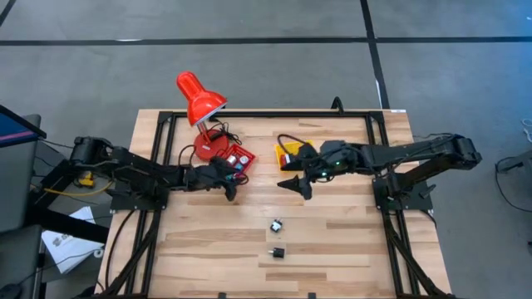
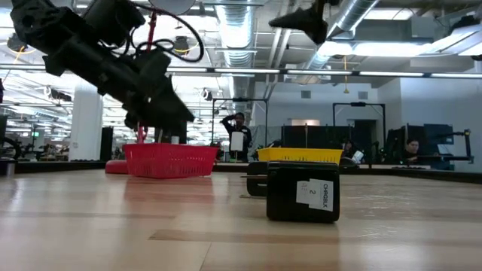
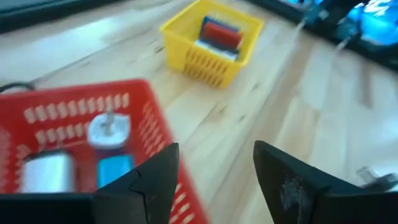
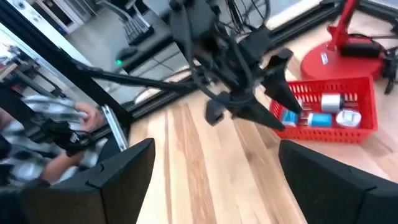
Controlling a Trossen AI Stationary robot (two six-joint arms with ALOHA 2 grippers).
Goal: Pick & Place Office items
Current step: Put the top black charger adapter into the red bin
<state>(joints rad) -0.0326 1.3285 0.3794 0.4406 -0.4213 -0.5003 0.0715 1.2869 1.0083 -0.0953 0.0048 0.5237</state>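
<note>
A: Risk first. The left hand (image 1: 229,188) is hovering right at the near corner of the red basket (image 1: 241,158), fingers apart with nothing between them. If it swings out low, it is likely clipping the basket wall and shoving it into the red lamp (image 1: 199,101) just behind.

B: And the right hand (image 1: 298,184)?

A: It is hanging just in front of the yellow basket (image 1: 291,153), on the side toward the red basket, fingers wide apart and empty. Both hands are sitting close across the gap between the baskets, so a reach by either toward the loose pieces could be crossing the other arm.

B: Where are the office items?

A: Two are lying loose on the counter (image 1: 349,241), well in front of the red basket: a small black block with a white patch (image 1: 276,225) and, just past it, a small black block (image 1: 277,252). Small blocky things, so a slightly off grasp is probably knocking them away. In the red basket, cyan (image 3: 114,171) and white (image 3: 48,172) pieces are lying side by side, a round silvery one (image 3: 107,127) next to them. A red piece (image 3: 222,33) is resting in the yellow basket.
</note>
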